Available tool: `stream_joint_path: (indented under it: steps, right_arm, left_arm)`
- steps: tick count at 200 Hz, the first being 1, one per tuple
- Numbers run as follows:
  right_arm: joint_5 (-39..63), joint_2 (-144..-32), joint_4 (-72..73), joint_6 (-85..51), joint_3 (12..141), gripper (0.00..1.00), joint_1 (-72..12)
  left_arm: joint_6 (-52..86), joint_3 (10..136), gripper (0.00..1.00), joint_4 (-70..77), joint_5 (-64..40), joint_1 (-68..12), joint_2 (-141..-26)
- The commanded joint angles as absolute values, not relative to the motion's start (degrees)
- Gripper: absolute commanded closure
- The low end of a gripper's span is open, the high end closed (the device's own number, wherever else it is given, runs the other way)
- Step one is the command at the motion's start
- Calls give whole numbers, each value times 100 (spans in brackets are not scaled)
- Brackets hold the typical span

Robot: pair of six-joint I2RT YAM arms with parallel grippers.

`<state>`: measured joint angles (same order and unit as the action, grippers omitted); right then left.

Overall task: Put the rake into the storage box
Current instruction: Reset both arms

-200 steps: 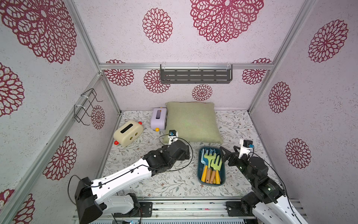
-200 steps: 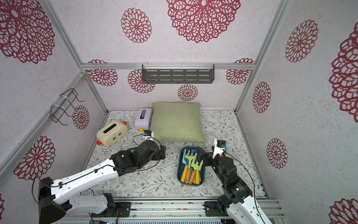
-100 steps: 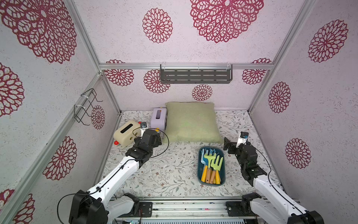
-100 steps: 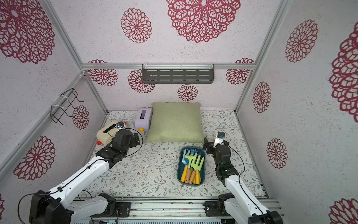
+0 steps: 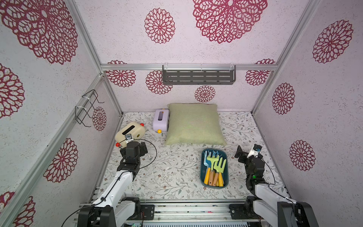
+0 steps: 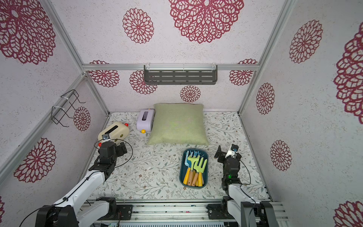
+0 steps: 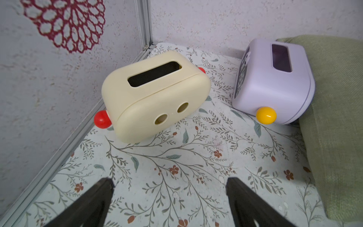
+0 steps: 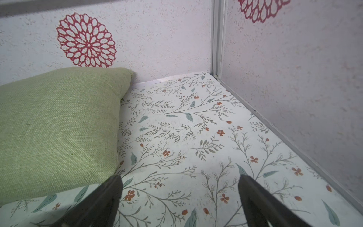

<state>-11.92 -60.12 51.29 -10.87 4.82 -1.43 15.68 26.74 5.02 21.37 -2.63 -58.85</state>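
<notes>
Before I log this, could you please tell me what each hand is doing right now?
Left hand: open, holding nothing.
Right hand: open, holding nothing.

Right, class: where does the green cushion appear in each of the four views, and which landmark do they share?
Top view: green cushion mid-picture, against the back wall, beyond the storage box.
Top view: cushion in the same spot, slightly further left.
Left wrist: cushion at the frame edge, beside the lilac tissue box.
Right wrist: cushion large, against the back wall.
Shared landmark: the floral table cover.
</notes>
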Motion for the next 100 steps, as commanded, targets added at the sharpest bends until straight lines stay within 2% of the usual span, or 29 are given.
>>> stream_joint_path:
  steps: [1,16,33,71,100]
  right_arm:
    - [-1419,-6403,6497,-1281,338,1,-115]
    - [-1457,-6868,7060,-1262,283,1,-114]
    - [-1526,-7106,7103,-1099,438,1,-132]
    - [-1694,-7436,7940,-713,297,1,-132]
    - [-1314,-8451,9264,-450,208,1,-132]
  left_arm:
    - [933,2018,2,2170,1886,12,-5797]
    - [871,1583,3,3228,1681,320,-6107]
    - [997,1711,3,3564,1542,591,-6710]
    - [838,1988,2,4471,1326,606,-7602]
    - [648,1916,3,5591,973,604,-8465]
